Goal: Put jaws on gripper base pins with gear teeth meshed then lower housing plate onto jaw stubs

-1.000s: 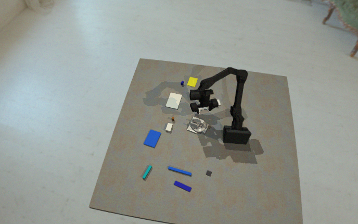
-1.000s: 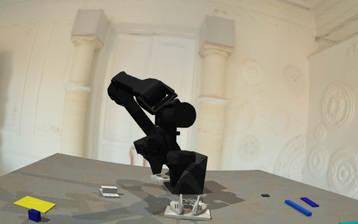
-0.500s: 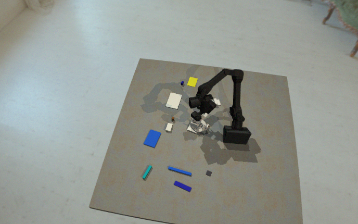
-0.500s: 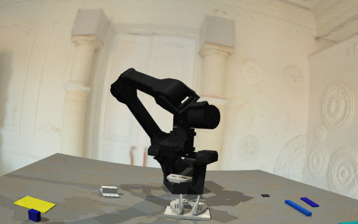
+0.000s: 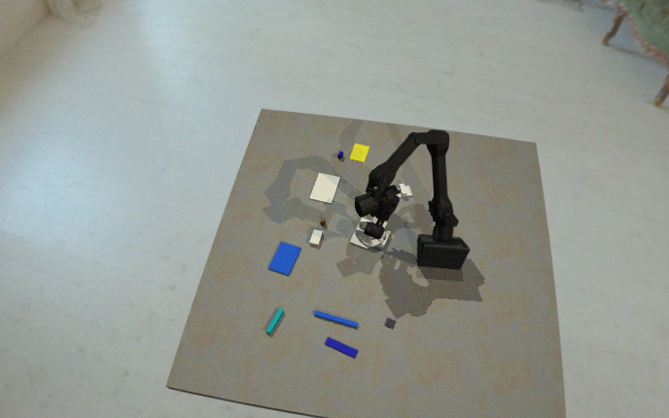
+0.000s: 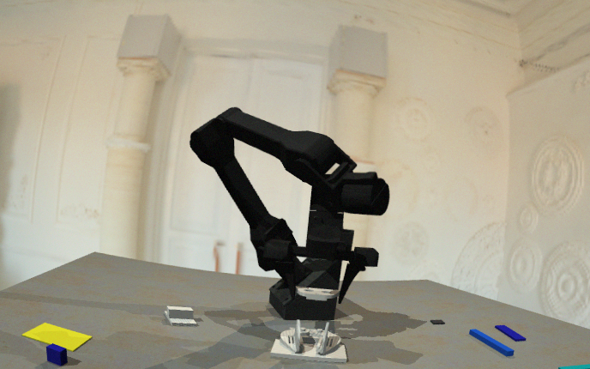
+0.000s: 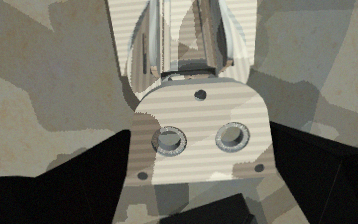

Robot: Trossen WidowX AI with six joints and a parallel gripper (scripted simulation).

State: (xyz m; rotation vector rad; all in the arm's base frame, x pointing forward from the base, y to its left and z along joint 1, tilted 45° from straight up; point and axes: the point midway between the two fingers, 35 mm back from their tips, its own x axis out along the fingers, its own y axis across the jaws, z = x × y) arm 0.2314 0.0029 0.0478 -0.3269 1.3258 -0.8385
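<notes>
My gripper is shut on the white housing plate, with one finger at each side edge. The plate looks about level and has two round sockets and three small holes. It hangs above the white gripper base, and a gap shows between them in the exterior view. Two white jaws stand on the base, the left jaw and the right jaw, side by side. The plate hides the pins and gear teeth in the wrist view.
A white stepped stand is behind the gripper. A small white block, an orange piece, a white panel and a blue panel lie beside the base. A yellow panel and several bars lie farther off.
</notes>
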